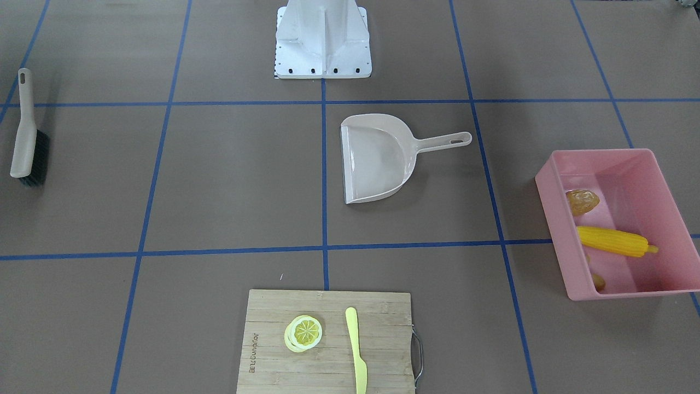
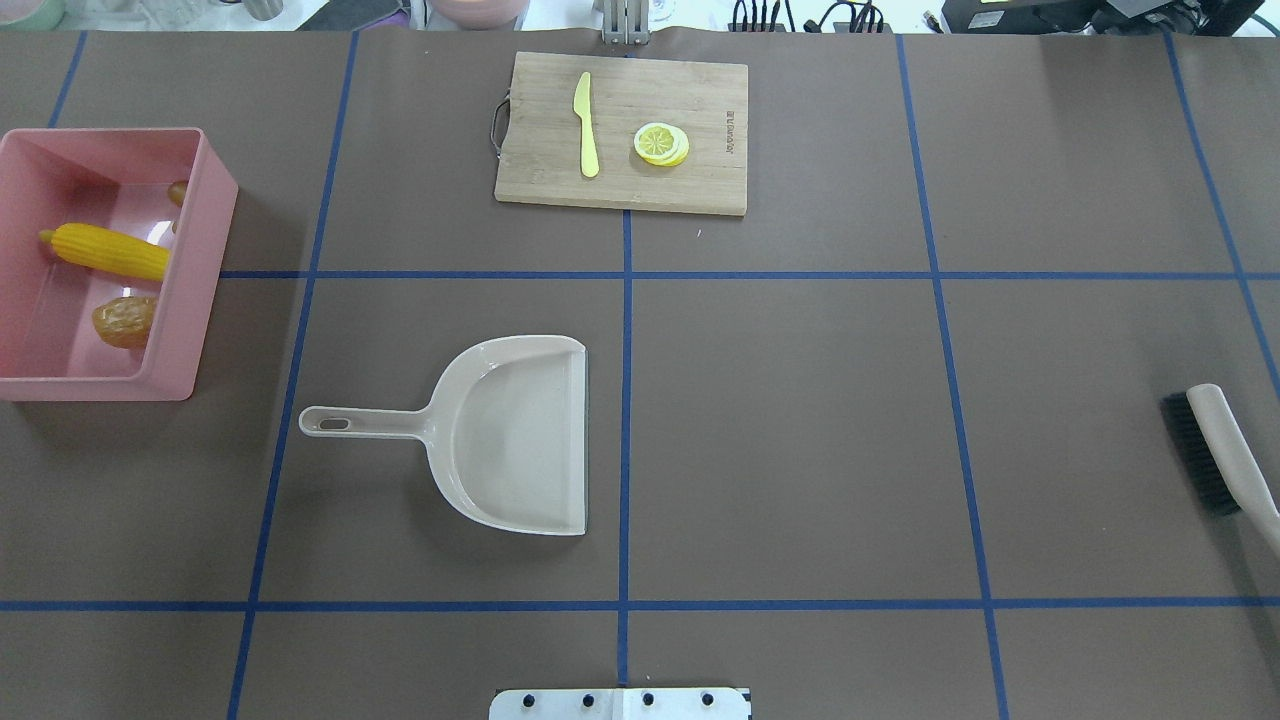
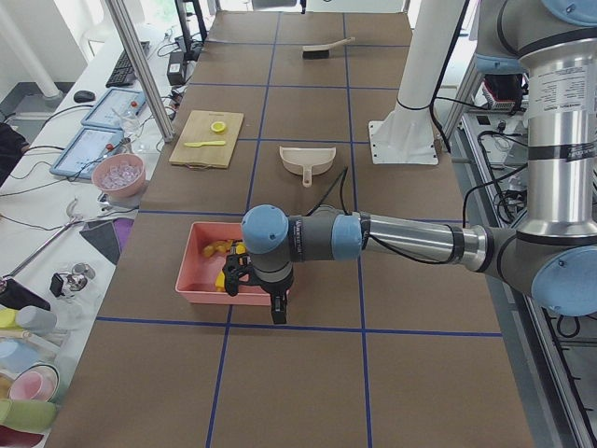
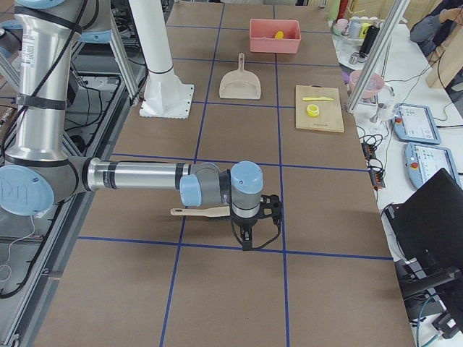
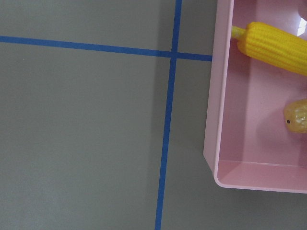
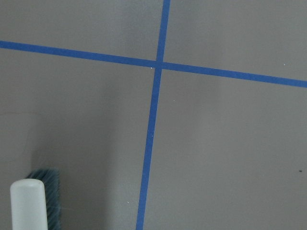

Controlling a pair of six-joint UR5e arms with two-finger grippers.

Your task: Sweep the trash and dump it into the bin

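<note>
Trash: corn cob (image 2: 110, 252), ginger root (image 2: 125, 320) and potato (image 2: 177, 192) all lie inside the pink bin (image 2: 205, 280), at 9 o'clock in the overhead view. The dustpan (image 2: 500, 440) sits empty near table centre, and the brush (image 2: 1215, 450) lies at 3 o'clock. Sweeping and dumping look done, with no trash left outside the bin. The left gripper (image 3: 254, 285) hangs by the bin and the right gripper (image 4: 253, 217) by the brush; I cannot tell the jaw width of either.

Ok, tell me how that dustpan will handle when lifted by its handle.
The dustpan looks like thin moulded plastic: probably stiff and light, more so as it lies empty. Held by the narrow handle, the wide pan may tilt or twist.
</note>
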